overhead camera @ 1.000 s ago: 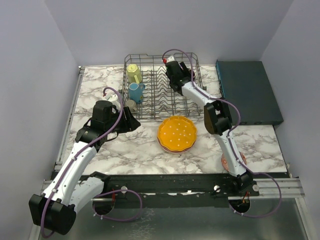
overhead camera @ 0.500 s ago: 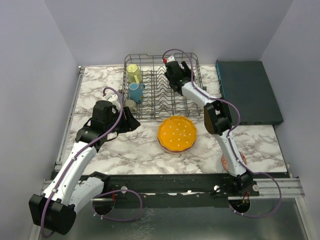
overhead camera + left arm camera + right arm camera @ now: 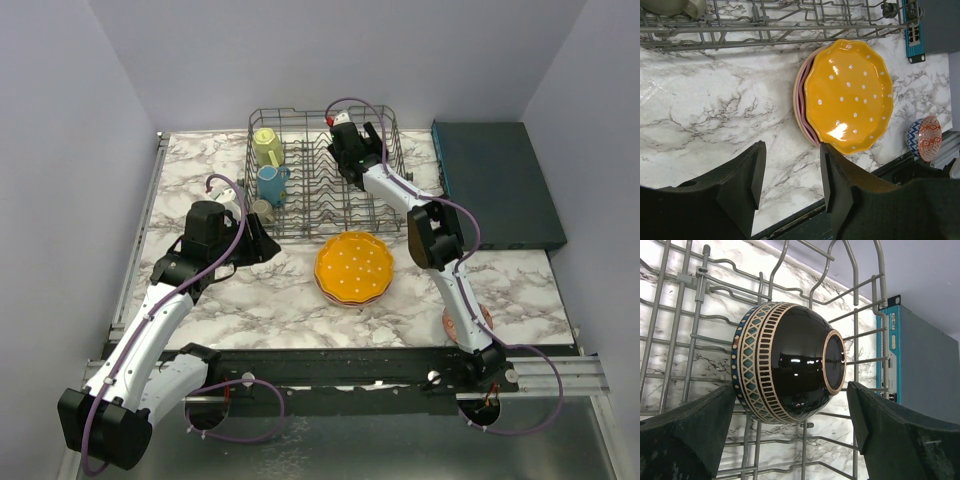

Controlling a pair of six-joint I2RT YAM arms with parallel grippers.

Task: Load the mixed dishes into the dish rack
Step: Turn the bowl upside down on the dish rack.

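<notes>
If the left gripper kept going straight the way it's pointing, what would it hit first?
The left gripper probably meets bare table first, beside the orange plate; depth is unclear.

No legible text or numbers anywhere, small pale labels (image 3: 893, 341) on teal box (image 3: 920, 365) unreadable

We see a white, grey-veined marble surface (image 3: 250, 300) with a flat dark teal box (image 3: 497, 185) lying at its far right corner, plain grey walls (image 3: 330, 50) behind.
</notes>
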